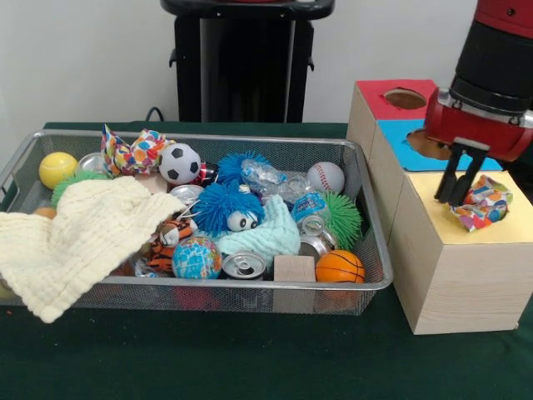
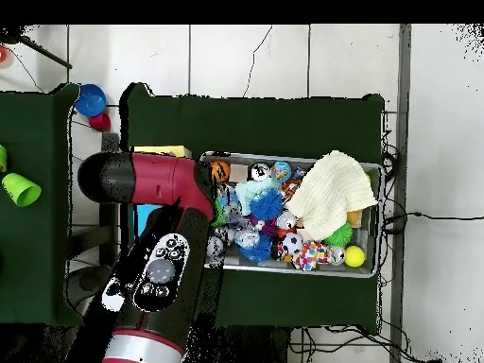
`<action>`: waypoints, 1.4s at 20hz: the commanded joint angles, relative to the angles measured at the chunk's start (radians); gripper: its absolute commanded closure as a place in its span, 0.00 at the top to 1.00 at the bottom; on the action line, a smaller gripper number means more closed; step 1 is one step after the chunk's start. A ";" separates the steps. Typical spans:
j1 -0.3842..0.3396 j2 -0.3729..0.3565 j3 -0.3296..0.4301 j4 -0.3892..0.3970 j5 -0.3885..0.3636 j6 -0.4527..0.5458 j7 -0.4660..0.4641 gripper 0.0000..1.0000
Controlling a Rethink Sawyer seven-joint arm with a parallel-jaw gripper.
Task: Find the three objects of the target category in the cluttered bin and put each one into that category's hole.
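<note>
On top of the yellow box (image 1: 466, 229), right beside the wire bin (image 1: 366, 287), sat a crumpled multicolored cloth (image 1: 481, 206), all bright patches of orange, blue and pink. The gripper (image 1: 460, 185) stood right at its left edge, fingers down and close together, but I honestly couldn't tell if it was clamped on the fabric or let go. Only the front view showed any of this; from overhead the red arm (image 2: 151, 184) covered the boxes almost entirely, with just bits of yellow (image 2: 161, 150) and blue peeking out. A similar patchwork cloth (image 1: 133, 152) lay at the bin's back left corner, next to a soccer ball (image 1: 179, 163). The bin was packed: cream towel (image 1: 79, 242) draped over the left rim, cans, fuzzy balls, a basketball (image 1: 339, 266). Green tabletop (image 1: 250, 358) in front was open.
</note>
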 commanded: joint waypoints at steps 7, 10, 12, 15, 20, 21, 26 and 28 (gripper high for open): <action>-0.018 -0.062 -0.052 0.081 -0.078 0.107 0.146 0.00; -0.043 -0.084 -0.039 0.099 -0.070 0.193 0.137 0.00; -0.055 -0.092 -0.035 0.122 -0.057 0.270 0.157 0.00; -0.062 -0.091 -0.050 0.149 -0.068 0.295 0.169 0.00; -0.074 -0.072 -0.069 0.183 -0.102 0.249 0.166 0.00; -0.074 -0.066 -0.072 0.187 -0.104 0.253 0.169 0.00; -0.054 -0.059 -0.110 0.248 -0.111 0.208 0.206 0.00; -0.049 -0.060 -0.113 0.272 -0.113 0.175 0.199 0.00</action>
